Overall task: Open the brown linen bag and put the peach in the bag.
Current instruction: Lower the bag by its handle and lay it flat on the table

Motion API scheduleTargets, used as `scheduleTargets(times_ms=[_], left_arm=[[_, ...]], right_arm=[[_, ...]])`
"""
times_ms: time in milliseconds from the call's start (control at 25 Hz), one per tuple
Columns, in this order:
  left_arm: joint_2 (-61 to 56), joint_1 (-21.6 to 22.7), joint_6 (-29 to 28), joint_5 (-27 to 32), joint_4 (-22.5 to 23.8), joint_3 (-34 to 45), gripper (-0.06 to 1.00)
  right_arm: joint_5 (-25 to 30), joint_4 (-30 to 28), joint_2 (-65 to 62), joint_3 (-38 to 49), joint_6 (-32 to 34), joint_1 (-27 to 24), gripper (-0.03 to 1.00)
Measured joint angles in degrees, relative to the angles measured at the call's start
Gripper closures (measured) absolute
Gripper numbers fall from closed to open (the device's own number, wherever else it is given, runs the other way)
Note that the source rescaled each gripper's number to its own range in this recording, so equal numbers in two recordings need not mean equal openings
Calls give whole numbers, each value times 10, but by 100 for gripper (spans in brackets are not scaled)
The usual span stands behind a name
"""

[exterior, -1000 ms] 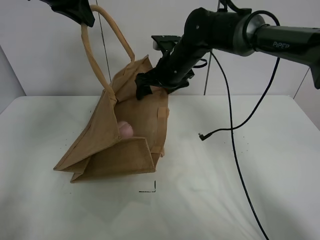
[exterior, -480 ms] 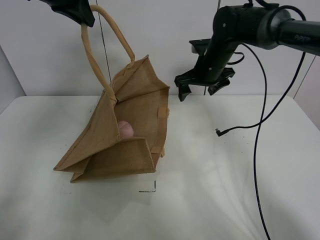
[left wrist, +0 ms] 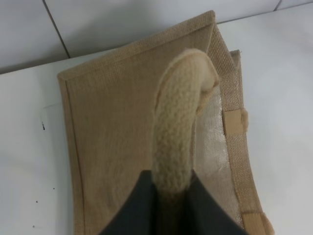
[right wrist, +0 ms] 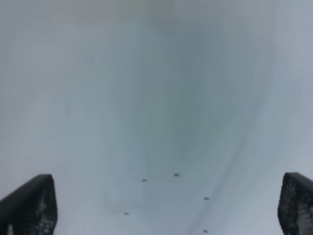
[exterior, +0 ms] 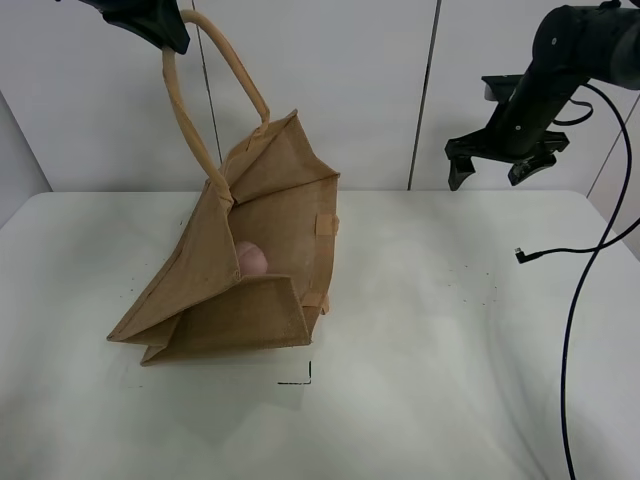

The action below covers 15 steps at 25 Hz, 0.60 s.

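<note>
I see the peach (exterior: pixel 252 258) inside the brown linen bag (exterior: pixel 275 215). Only its pink top shows above the folded front wall; the rest is hidden. The bag stands tilted on the white surface (exterior: pixel 450 350) with its mouth open. The left end effector (left wrist: pixel 171 205), cut off at the frame edge in the high view, pinches the beige handle (left wrist: pixel 178 127). The right end effector (exterior: pixel 490 176) hangs spread wide, well apart from the bag; its wrist view is blurred.

Robot lab bench, white table (exterior: pixel 450 400), plain panelled wall (exterior: pixel 340 80), black robot arm (exterior: pixel 575 40), trailing cable (exterior: pixel 521 255)
</note>
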Motion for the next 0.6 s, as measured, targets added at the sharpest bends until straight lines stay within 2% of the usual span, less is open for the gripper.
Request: scheduleTargets(times_ms=[200,600], left_arm=[[0,0,0,0,0,0,94],[0,0,0,0,0,0,94]], right_arm=[[7,-1,0,0,-2,-31,-3],[75,3,-11,1,-5,-32,-3]])
